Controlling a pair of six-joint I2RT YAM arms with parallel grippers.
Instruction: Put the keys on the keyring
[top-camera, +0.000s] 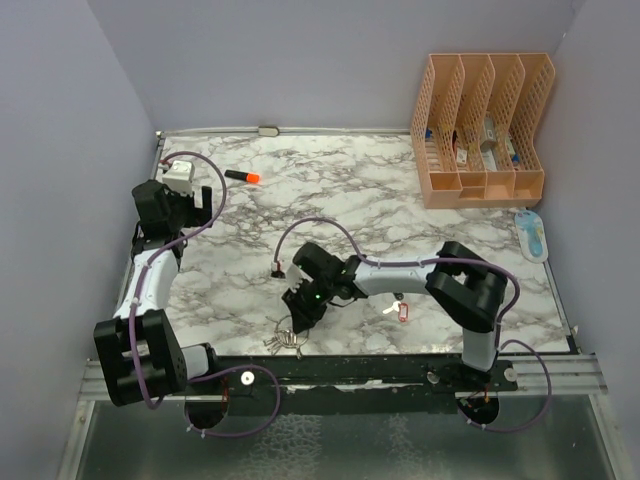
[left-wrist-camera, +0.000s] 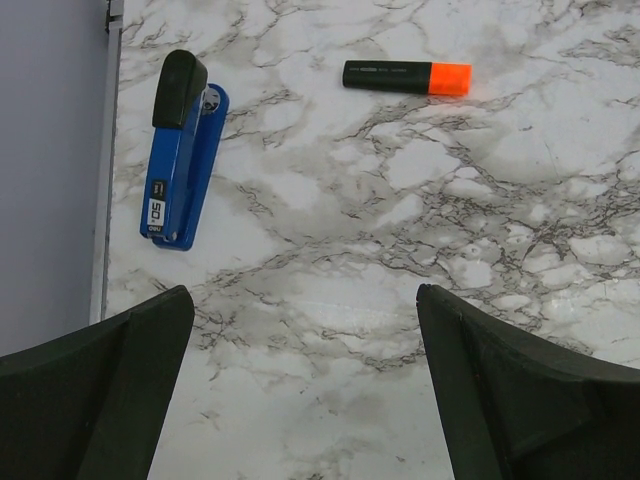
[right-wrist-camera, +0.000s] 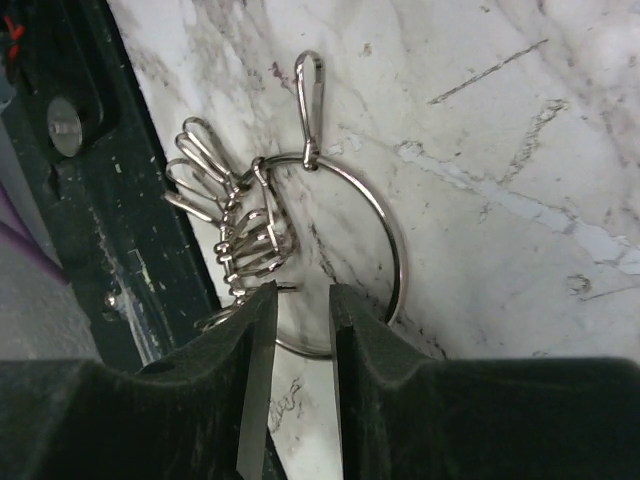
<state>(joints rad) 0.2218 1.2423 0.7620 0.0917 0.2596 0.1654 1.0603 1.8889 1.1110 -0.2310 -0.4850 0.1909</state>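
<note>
Shows the keyring (right-wrist-camera: 398, 255) as a thin silver wire loop, lying flat on the marble counter (right-wrist-camera: 520, 150) right at its near edge, beside the dark base rail (right-wrist-camera: 120, 230). Carries a crowded bunch of small silver wire clips (right-wrist-camera: 215, 180) on the rail side, plus one snap hook (right-wrist-camera: 310, 85) stretched away from the loop. Sits under the right gripper (right-wrist-camera: 300, 295), jaws parted only narrowly astride the loop's near arc, not pinching it. Puts a key with a red tag (top-camera: 403, 312) on the counter under the right arm, apart from the ring. Has the left gripper (left-wrist-camera: 303, 300) far back-left, jaws wide, holding nothing.
</note>
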